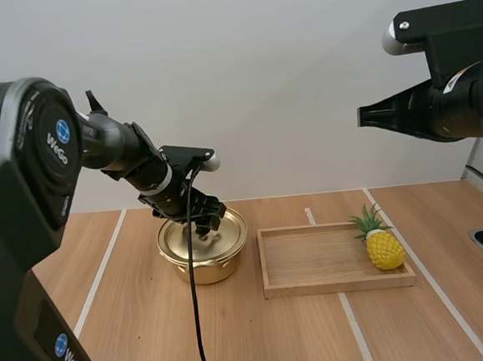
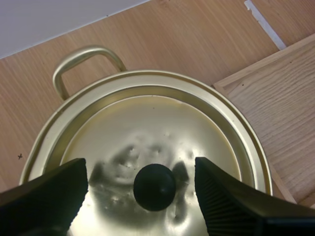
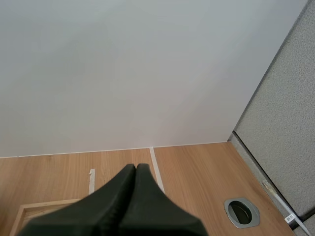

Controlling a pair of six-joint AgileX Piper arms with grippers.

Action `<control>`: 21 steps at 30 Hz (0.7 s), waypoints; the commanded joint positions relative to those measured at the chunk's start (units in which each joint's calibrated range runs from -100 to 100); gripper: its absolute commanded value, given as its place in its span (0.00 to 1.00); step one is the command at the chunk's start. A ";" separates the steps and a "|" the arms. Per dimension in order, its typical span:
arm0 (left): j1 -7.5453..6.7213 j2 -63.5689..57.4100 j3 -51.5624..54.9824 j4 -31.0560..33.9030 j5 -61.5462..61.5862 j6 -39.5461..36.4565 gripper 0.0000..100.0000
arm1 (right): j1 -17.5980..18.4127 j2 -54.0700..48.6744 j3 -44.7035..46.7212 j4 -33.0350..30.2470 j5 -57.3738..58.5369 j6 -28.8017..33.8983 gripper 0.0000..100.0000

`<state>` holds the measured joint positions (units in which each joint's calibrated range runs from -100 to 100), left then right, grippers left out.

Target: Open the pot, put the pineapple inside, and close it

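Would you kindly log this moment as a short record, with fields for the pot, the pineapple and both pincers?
pot: gold, on the table, left of the wooden tray
lid: on the pot
knob: black, between the left pincer's fingers, not touched
pineapple: lying at the tray's right end
left pincer: open, astride the knob
right pincer: shut on nothing, raised over the table's right side
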<state>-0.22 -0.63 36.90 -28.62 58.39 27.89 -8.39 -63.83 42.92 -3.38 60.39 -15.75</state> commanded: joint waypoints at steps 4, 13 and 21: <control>-0.18 0.07 0.30 -1.17 0.82 0.20 0.87 | -0.23 -0.20 -0.45 0.09 -0.34 -0.14 0.00; -0.18 0.07 0.30 -1.31 3.02 -0.90 0.00 | -0.23 -0.20 -0.45 0.09 -0.34 -0.14 0.00; -0.18 -2.63 0.30 -4.58 -3.24 -0.90 0.00 | -0.23 -0.20 -0.45 0.09 -0.34 -0.14 0.00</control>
<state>-0.22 -0.63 36.90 -30.09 60.28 27.48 -8.39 -63.83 42.92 -3.38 60.39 -15.75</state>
